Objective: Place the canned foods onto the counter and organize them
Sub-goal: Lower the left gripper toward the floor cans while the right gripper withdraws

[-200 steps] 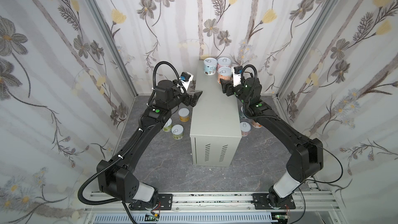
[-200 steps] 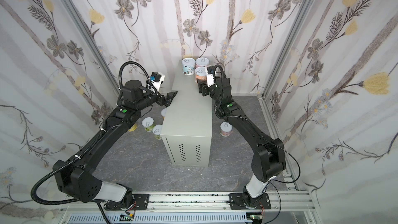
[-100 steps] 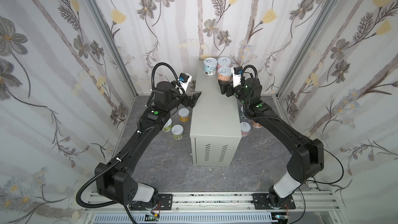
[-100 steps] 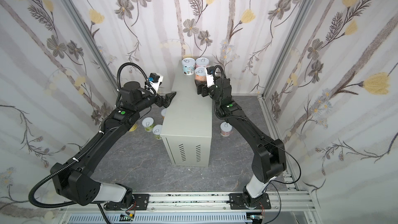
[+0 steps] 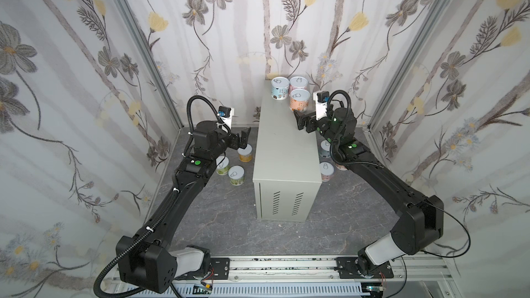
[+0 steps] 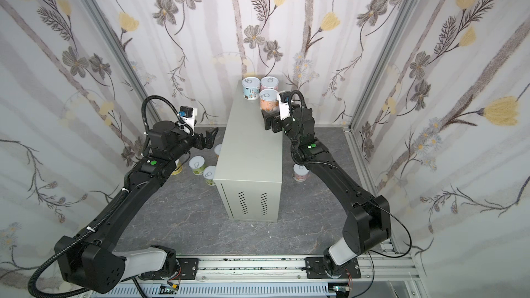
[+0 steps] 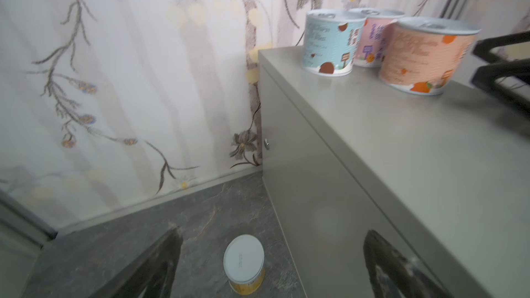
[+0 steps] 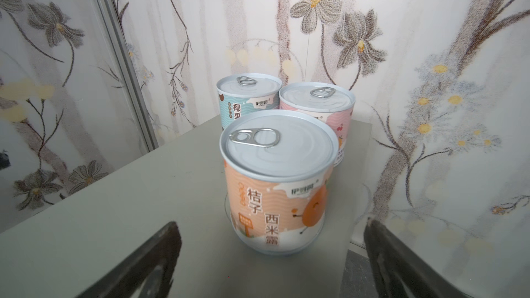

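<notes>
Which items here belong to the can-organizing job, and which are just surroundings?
Job: counter; orange can, blue can, pink can on it; floor cans beside it.
Surroundings: floral wallpaper, marbled floor, base rail.

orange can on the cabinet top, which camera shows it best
The right wrist view: the orange can sits large and central, with lid, pull tab and label clear. The left wrist view shows only its blurred side. In both top views it is small, seen from above.

counter (image 5: 286, 144) front: bare | back: three cans (image 5: 299, 101) block | floor cans (image 5: 236, 174) flank both sides
</notes>
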